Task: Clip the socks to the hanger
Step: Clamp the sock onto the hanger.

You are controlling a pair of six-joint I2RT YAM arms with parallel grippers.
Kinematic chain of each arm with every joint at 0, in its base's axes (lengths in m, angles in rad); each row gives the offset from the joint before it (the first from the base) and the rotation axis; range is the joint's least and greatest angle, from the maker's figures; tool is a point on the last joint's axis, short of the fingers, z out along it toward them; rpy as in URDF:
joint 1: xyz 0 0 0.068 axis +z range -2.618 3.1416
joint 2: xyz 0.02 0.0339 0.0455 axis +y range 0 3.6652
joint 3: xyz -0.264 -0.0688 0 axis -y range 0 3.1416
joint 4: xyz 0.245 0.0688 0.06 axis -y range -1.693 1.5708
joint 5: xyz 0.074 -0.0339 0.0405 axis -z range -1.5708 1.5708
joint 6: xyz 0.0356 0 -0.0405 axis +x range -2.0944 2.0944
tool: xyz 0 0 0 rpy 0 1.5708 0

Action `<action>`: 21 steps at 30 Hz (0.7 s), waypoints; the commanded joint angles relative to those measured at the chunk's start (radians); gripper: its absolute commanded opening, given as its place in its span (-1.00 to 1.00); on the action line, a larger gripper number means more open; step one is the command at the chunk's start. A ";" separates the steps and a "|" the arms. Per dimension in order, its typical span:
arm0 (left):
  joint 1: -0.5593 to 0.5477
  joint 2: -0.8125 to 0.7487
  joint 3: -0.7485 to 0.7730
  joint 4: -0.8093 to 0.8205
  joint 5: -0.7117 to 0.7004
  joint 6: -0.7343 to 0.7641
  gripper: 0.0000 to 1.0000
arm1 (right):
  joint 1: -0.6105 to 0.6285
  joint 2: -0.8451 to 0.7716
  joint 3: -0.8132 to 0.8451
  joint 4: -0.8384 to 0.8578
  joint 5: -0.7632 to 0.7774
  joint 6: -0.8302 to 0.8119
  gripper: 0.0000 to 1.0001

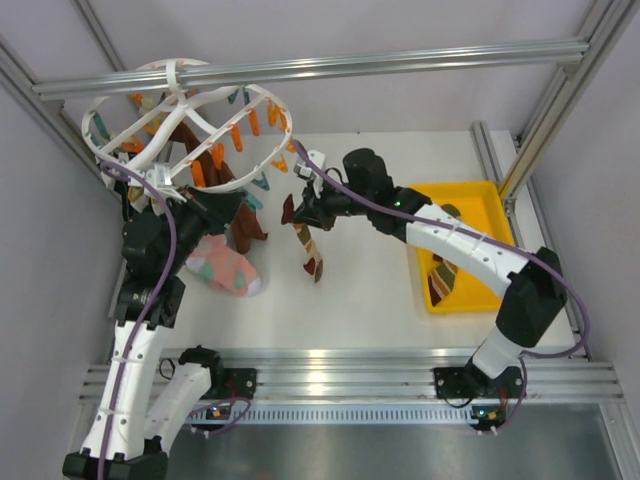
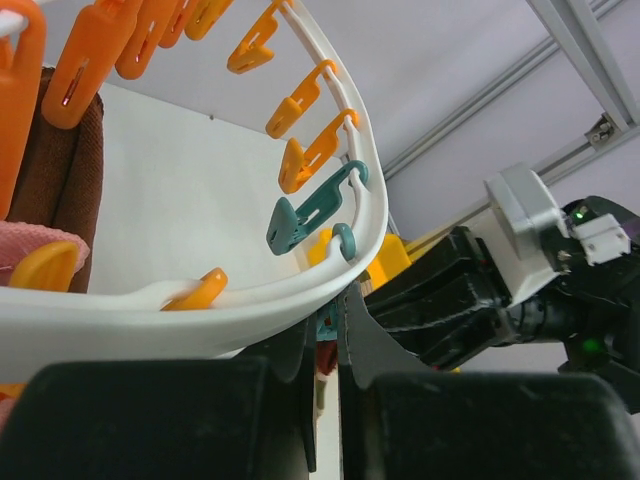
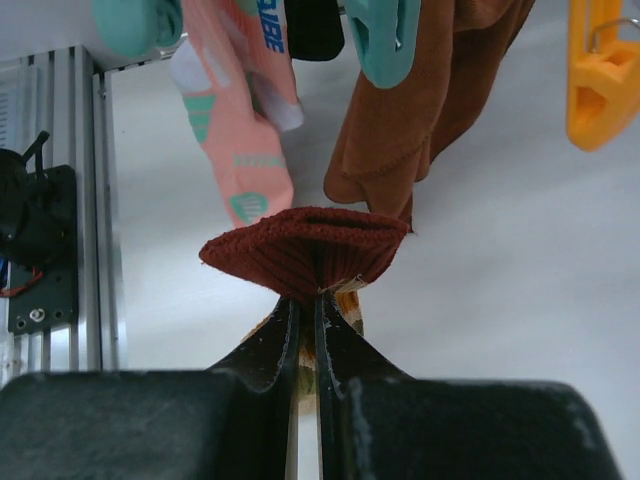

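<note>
From above, the hanger [image 1: 160,70] hangs from the rail [image 1: 400,58] at the far left, with my left tool [image 1: 178,195] at its near rim. My right tool [image 1: 300,212] holds a maroon sock [image 1: 305,245] in the air above the surface [image 1: 370,290], and another sock [image 1: 440,275] lies in the yellow tray [image 1: 480,200]. My left wrist camera shows that tool pinching a teal clip on the hanger's white rim, with another teal clip [image 2: 300,215] dangling just above. My right wrist camera shows my fingers [image 3: 275,340] pinching the maroon sock's bunched cuff, with a pink sock [image 3: 240,150] and a brown sock [image 3: 430,110] hanging just beyond.
</note>
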 commanded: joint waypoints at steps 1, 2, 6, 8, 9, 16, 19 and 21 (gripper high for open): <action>0.027 0.024 -0.016 0.111 -0.075 0.006 -1.00 | 0.032 0.069 0.111 0.109 -0.001 0.100 -1.00; 0.027 0.024 -0.016 0.111 -0.074 0.002 -1.00 | 0.036 0.079 0.122 0.108 -0.001 0.103 -1.00; 0.027 0.021 -0.019 0.114 -0.063 0.002 -1.00 | 0.058 0.121 0.157 0.118 -0.001 0.126 -1.00; 0.027 0.021 -0.022 0.114 -0.057 0.004 -1.00 | 0.065 0.129 0.174 0.118 -0.006 0.131 -1.00; 0.027 0.021 -0.026 0.115 -0.054 0.004 -1.00 | 0.073 0.130 0.175 0.123 -0.006 0.135 -1.00; 0.027 0.021 -0.032 0.120 -0.052 0.016 -1.00 | 0.101 0.129 0.178 0.114 -0.023 0.155 -1.00; 0.027 0.023 -0.034 0.119 -0.045 0.027 -1.00 | 0.107 0.129 0.188 0.114 -0.026 0.168 -1.00; 0.027 0.024 -0.034 0.119 -0.042 0.036 -1.00 | 0.110 0.132 0.197 0.112 -0.024 0.171 -1.00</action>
